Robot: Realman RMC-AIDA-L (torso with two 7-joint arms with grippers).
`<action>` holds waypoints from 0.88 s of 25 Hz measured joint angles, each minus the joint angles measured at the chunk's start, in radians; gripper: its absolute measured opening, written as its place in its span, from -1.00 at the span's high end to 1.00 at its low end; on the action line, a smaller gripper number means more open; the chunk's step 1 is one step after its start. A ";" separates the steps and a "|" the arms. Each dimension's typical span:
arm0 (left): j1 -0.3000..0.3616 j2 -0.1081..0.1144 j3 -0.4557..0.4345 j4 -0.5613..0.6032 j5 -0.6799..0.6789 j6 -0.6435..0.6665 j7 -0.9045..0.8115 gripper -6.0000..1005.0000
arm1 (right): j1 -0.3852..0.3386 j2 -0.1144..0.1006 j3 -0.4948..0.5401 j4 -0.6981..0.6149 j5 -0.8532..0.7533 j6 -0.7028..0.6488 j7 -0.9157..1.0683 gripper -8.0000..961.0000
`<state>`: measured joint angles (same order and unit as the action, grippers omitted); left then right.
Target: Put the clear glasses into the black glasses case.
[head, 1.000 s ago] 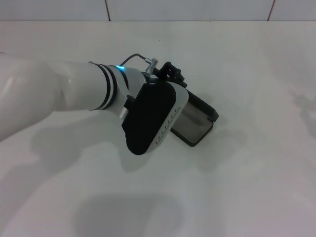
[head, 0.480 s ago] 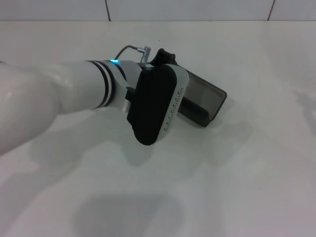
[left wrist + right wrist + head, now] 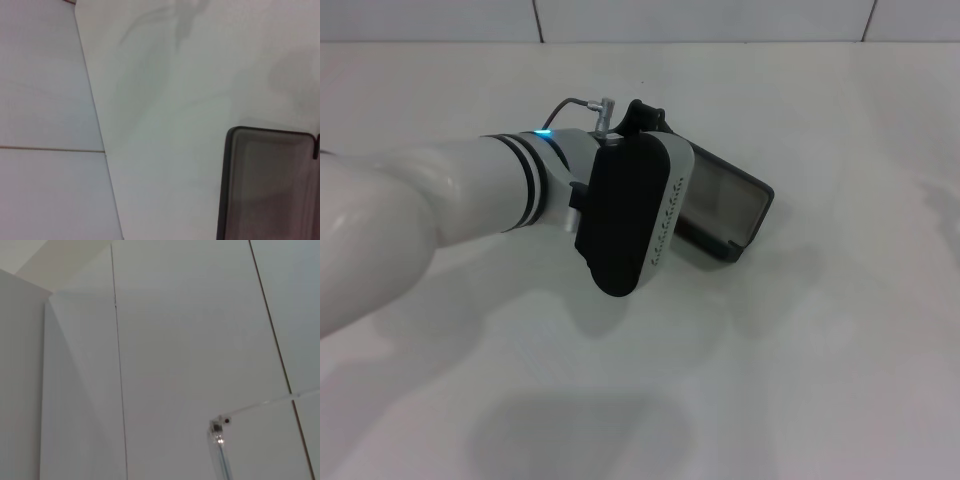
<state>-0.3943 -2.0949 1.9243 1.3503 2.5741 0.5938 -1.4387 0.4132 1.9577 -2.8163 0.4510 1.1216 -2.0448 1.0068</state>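
Observation:
The black glasses case [image 3: 725, 212] lies open on the white table, its grey lining facing up. My left arm reaches over it, and the black wrist housing [image 3: 625, 220] covers the case's left part. The left gripper [image 3: 646, 116] shows only as a black part at the case's far edge, and the case moves along with it. In the left wrist view the case's grey inside [image 3: 270, 190] fills a corner. A clear arm and hinge of the clear glasses [image 3: 220, 432] hang close before the right wrist camera, up against the wall. The right gripper itself is out of the head view.
The white table [image 3: 800, 380] spreads wide around the case. A tiled wall [image 3: 700, 18] runs along its far edge. In the left wrist view the table edge [image 3: 95, 115] meets the wall panels.
The left arm has shifted up and slightly to the left. The case has turned and moved with it, and its open side now faces more to the right.

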 joint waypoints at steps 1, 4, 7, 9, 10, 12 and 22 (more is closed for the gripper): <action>0.001 0.000 0.000 -0.002 0.000 -0.001 0.000 0.85 | -0.001 0.000 0.000 0.000 0.000 0.000 0.000 0.74; 0.002 0.000 0.000 -0.018 0.000 -0.001 0.000 0.85 | -0.003 0.002 0.000 0.000 0.000 0.000 -0.002 0.74; 0.003 0.000 0.001 -0.042 -0.006 -0.001 -0.002 0.85 | -0.004 0.003 0.000 0.000 0.001 0.000 -0.002 0.74; 0.002 -0.001 0.001 -0.057 -0.022 0.001 -0.011 0.85 | -0.004 0.004 0.000 0.000 0.001 0.000 -0.002 0.74; 0.001 -0.001 0.001 -0.061 -0.031 0.003 -0.017 0.85 | -0.004 0.003 0.000 0.000 0.001 0.000 -0.002 0.74; -0.003 0.000 -0.003 -0.067 -0.069 0.016 -0.033 0.85 | -0.004 0.002 0.000 0.000 0.001 0.000 -0.002 0.74; 0.013 0.003 -0.111 -0.018 -0.220 0.223 -0.057 0.85 | 0.002 0.000 0.000 0.000 0.001 0.007 -0.005 0.74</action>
<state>-0.3811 -2.0921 1.8132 1.3318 2.3538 0.8167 -1.4958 0.4150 1.9572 -2.8163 0.4510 1.1230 -2.0374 1.0019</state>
